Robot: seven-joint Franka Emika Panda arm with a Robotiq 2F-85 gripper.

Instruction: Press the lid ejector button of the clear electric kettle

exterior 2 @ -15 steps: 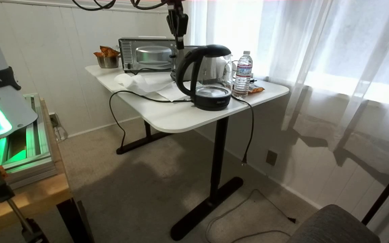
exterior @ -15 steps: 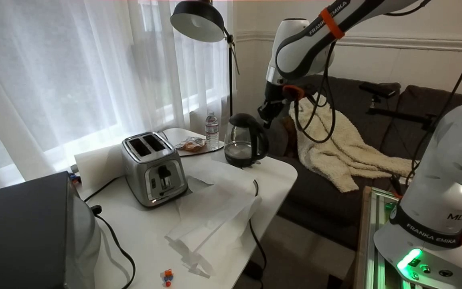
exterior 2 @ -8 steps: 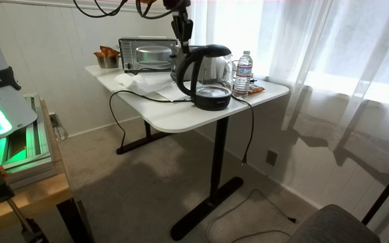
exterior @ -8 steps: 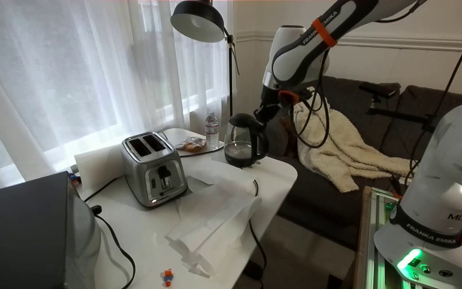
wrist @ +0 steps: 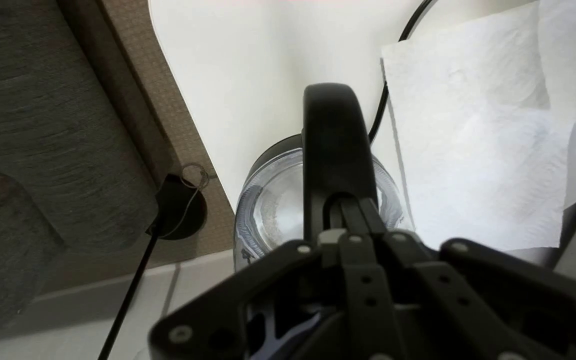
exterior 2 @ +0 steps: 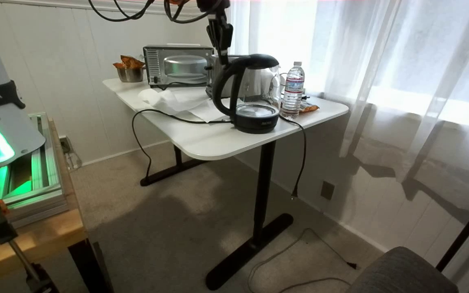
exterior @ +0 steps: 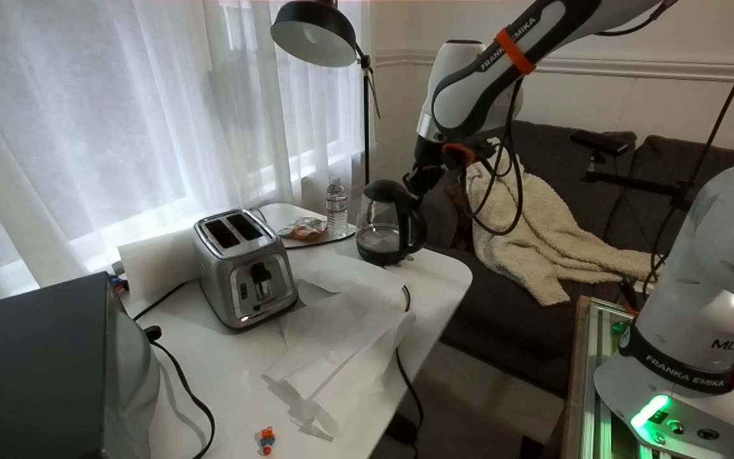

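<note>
- Black two-fingered gripper points downward, its slim fingers side by side and pressed together.
- Directly beneath the fingertips is the clear-glass jug kettle with black lid, handle and base, upright on the table.
- In the wrist view the tips overlap the kettle's smooth black handle; whether they touch it I cannot tell, and the ejector button cannot be made out.
- In an exterior view the tips stand at the upper left curve of the handle, with the black lid and glass body to their right.
- Just left of the kettle and a little farther stands a clear plastic water bottle with a printed label.
- Loose white paper sheets lie on the near side of the kettle on the white, round-cornered table.
- Farther left sits a silver two-slot toaster, and at the near left a dark, boxy toaster oven.
- Right of the table is a dark grey fabric sofa with a cream fleece blanket draped over it.
</note>
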